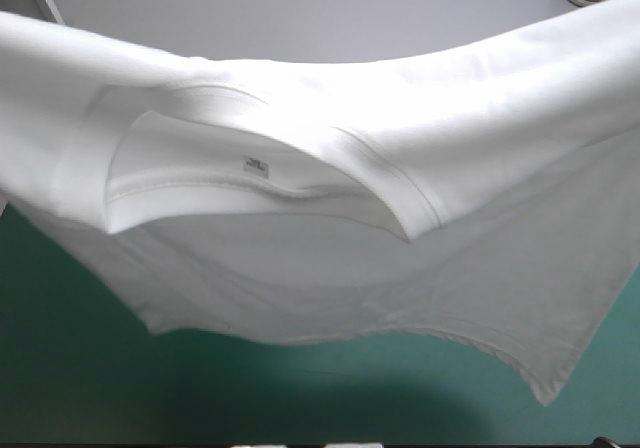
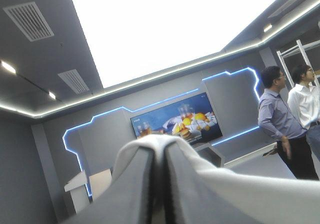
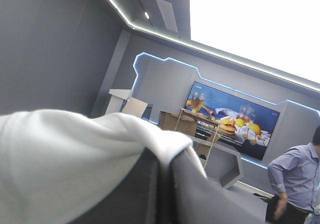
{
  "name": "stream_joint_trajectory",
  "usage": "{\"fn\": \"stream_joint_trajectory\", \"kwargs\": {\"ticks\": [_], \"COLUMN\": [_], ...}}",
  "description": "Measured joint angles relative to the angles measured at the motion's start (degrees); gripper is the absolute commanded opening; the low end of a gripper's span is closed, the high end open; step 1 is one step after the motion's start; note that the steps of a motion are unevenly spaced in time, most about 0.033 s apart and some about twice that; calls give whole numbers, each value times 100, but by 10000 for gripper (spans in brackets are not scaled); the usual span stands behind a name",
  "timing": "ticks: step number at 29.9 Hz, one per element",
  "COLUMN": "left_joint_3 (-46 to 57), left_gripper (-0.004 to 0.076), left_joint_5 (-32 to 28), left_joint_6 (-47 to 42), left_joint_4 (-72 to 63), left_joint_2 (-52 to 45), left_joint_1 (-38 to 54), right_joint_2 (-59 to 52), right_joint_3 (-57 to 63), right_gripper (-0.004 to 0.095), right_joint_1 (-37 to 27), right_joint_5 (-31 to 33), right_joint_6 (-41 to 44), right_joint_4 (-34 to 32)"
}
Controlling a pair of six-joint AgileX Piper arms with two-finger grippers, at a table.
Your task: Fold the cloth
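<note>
Both grippers are pressed together on the T-shirt [image 1: 300,258]. Each pinches a layer of white fabric that drapes over its black fingertips, as seen for the left gripper [image 2: 159,151] in its wrist view and for the right gripper [image 3: 165,161] in its own. Neither gripper shows in the high view, because they are outside its frame.

Position of the workpiece: the T-shirt hangs in the air above the teal-green worktop [image 1: 70,388], stretched side to side across nearly the whole high view. The collar [image 1: 395,183] faces the camera, and the label [image 1: 256,165] is visible inside the neck opening. The hem [image 1: 470,343] hangs lowest. It appears clear of the worktop, and the body sags in the middle.

Step in hand, as judged: lifting and spreading the garment so that it can be laid flat before folding.

Procedure:
1. Hold the pinch firm at both sides; a loosened grip would drop one side.
2. Set both grippers at equal height so that the top edge runs level.
3. Draw the arms apart only until the sag is taken up. Do not overstretch the fabric.
4. Lower so that the hem meets the worktop first, then lay the body out without wrinkles.
5. Release only when the fabric rests flat.
</note>
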Motion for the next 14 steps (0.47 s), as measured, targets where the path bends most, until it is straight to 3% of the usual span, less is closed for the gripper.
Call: {"fn": "stream_joint_trajectory", "kwargs": {"ticks": [6, 14], "left_joint_3": [151, 1567], "left_gripper": [19, 19], "left_joint_5": [75, 335], "left_joint_6": [0, -64], "left_joint_4": [0, 5], "left_joint_2": [47, 632], "left_joint_1": [0, 0], "right_joint_2": [9, 535], "right_joint_3": [-93, 746], "right_gripper": [0, 0], "right_joint_1": [0, 0], "right_joint_5": [461, 916], "right_joint_6": [-68, 164], "right_joint_4": [62, 67]}}
